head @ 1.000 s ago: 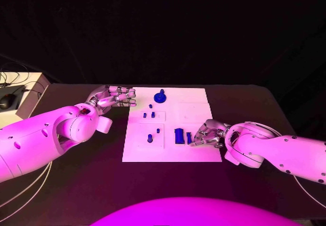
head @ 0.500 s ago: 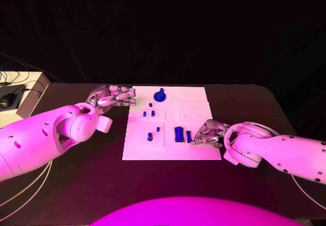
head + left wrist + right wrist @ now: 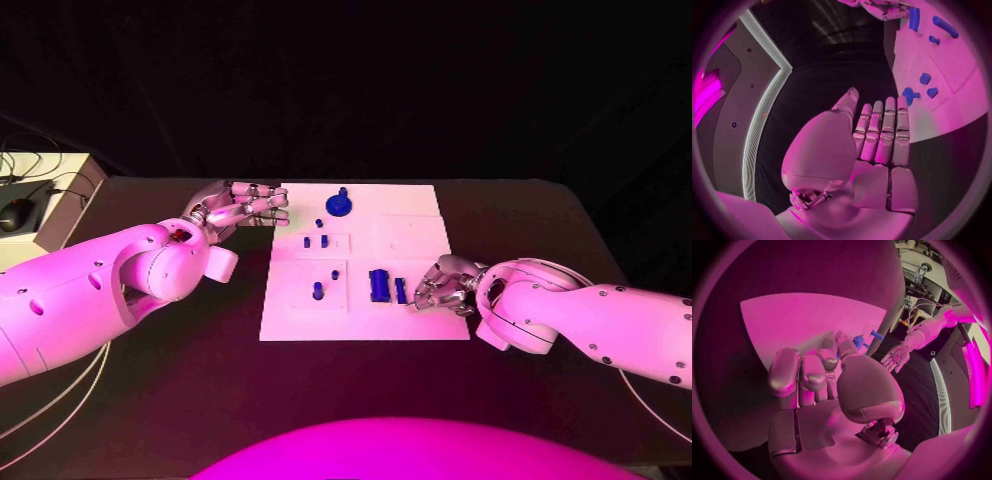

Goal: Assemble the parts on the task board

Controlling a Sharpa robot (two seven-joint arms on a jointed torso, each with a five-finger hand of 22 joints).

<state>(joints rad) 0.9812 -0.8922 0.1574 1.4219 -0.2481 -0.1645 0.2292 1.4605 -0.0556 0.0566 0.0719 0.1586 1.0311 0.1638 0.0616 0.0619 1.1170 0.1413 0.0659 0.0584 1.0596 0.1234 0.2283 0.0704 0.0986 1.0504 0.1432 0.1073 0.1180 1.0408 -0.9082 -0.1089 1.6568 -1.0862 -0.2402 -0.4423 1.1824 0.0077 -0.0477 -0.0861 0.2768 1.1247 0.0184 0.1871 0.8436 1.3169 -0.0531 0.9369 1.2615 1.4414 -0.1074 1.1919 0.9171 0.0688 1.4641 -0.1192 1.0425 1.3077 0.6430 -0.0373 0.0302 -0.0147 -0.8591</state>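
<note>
While small blue parts (image 3: 379, 286) lie scattered across the white board (image 3: 404, 235) on the desk (image 3: 173, 380), the left hand (image 3: 238, 207) hovers partly open beside it and the right hand (image 3: 444, 285), fingers curled, perhaps touches one, assembly apparently unfinished.

No readable text anywhere

Nothing legible is showing on the task board (image 3: 408, 236), the blue parts (image 3: 379, 286), the arms or the table (image 3: 173, 370): no words, labels, brands, numbers or signs are appearing in any view.
</note>
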